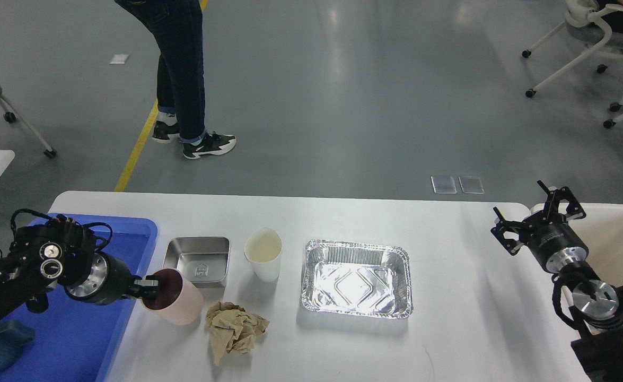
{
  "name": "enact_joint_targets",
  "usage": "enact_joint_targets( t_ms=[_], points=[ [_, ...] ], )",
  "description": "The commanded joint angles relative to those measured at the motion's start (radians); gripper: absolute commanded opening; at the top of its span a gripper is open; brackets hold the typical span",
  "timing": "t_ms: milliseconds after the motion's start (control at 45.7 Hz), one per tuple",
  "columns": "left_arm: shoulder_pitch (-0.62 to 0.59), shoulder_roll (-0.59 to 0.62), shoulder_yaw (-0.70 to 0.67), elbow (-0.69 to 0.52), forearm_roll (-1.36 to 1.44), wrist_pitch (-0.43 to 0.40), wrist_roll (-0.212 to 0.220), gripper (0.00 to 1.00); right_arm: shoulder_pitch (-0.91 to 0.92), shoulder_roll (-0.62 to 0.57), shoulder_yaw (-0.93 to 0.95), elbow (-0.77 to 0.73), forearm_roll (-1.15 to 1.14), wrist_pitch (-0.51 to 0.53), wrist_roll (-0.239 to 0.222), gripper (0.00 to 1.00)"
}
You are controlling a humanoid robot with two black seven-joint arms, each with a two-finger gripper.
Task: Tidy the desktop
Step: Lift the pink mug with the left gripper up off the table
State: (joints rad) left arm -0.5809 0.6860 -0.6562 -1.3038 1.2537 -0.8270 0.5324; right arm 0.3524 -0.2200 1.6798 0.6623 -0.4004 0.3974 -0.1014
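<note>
Head view: our left pincer (149,288) grips the pink cup (176,303) by its rim; it is moving away from the blue tray (131,233). Right pincer (539,223) hangs open, far right of the tabletop (449,329).

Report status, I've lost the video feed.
Left claw shut on pink cup. Right claw open, idle. Desktop still cluttered: crumpled paper beside cup.

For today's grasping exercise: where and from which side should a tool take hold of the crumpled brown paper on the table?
Grip the crumpled brown paper across its bunched upper mass, coming straight down. It lies low and irregular, with clear table on its right and near sides.
</note>
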Motion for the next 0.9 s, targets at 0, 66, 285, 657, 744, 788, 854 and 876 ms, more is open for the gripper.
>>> enact_joint_targets(
  t_ms=[0,66,285,657,744,788,854,876],
  points=[
    [-0.02,0.003,-0.005,0.0,-0.048,-0.015,0.023,0.01,-0.001,-0.004,0.0,0.002,0.0,0.0,-0.001,1.0],
    [-0.04,0.01,-0.006,-0.002,-0.068,-0.043,0.023,0.01,-0.003,-0.013,0.0,0.002,0.0,0.0,-0.001,1.0],
    [-0.079,0.036,-0.014,-0.003,-0.146,-0.089,0.029,0.01,-0.004,-0.015,0.0,0.002,0.0,0.0,-0.001,1.0],
    [-0.166,0.133,-0.02,-0.002,-0.388,-0.133,0.052,0.02,-0.003,-0.016,0.0,0.003,0.0,0.0,-0.001,1.0],
    [-0.184,0.162,-0.039,-0.002,-0.438,-0.133,0.052,0.02,-0.003,-0.016,0.0,0.003,0.002,0.0,-0.001,1.0],
    [-0.191,0.178,-0.048,-0.002,-0.459,-0.133,0.052,0.02,-0.003,-0.016,0.0,0.003,0.0,0.0,-0.001,1.0],
    [-0.203,0.201,-0.075,-0.002,-0.488,-0.133,0.052,0.02,-0.003,-0.016,0.0,0.005,0.002,0.0,-0.001,1.0],
    [-0.204,0.207,-0.092,-0.002,-0.499,-0.133,0.052,0.02,-0.003,-0.016,0.0,0.005,0.0,0.0,-0.001,1.0]
  ],
)
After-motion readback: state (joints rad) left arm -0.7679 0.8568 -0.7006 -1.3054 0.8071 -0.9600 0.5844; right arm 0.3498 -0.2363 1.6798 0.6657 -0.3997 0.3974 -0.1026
